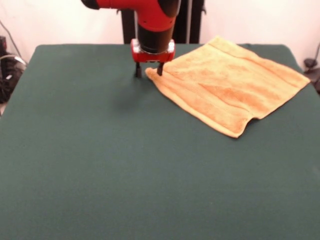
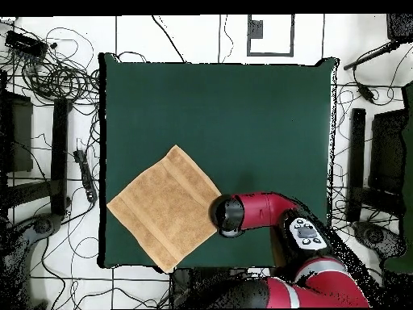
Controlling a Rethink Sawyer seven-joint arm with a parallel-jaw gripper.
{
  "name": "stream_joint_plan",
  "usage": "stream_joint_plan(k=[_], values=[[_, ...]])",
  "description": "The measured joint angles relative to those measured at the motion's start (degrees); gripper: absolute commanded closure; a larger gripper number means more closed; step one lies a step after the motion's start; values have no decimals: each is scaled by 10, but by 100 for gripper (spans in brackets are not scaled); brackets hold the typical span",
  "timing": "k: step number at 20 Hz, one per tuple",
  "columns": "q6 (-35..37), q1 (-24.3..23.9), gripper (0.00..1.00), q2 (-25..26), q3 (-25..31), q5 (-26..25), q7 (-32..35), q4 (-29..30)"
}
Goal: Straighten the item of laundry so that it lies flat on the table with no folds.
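The front view shows the black two-fingered gripper (image 1: 148, 69) on the red and black arm (image 1: 150, 15), which the overhead view hides under the arm's own wrist (image 2: 228, 215): its two dark fingers (image 1: 138, 69) point down at a slight tilt and stand apart, one on the bare cloth and the other at the nearest corner of the golden-orange terry towel (image 1: 227, 85), with that corner lying between or just at them; whether the fingers press the fabric cannot be told, and they are not closed on it. The towel lies on the large dark green felt-topped table (image 1: 125, 165), toward the far side near the robot and to the picture's right in the front view. Only this view shows low ripples along the towel's surface and a slight lift at its near edge. The overhead view gives what the front one cannot: the towel sits turned like a diamond (image 2: 164, 207), with one corner reaching the table's edge (image 2: 103, 161) and another close to the edge nearest the robot's base. Woven bands run parallel to two of its sides. No writing can be read on anything.
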Motion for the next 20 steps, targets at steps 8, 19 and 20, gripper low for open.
stream_joint_plan(k=[8,19,20], values=[[-11,19,0,2,-19,8,0,-1],[-17,45,0,5,-42,14,0,-7],[-17,45,0,5,-43,15,0,-7]])
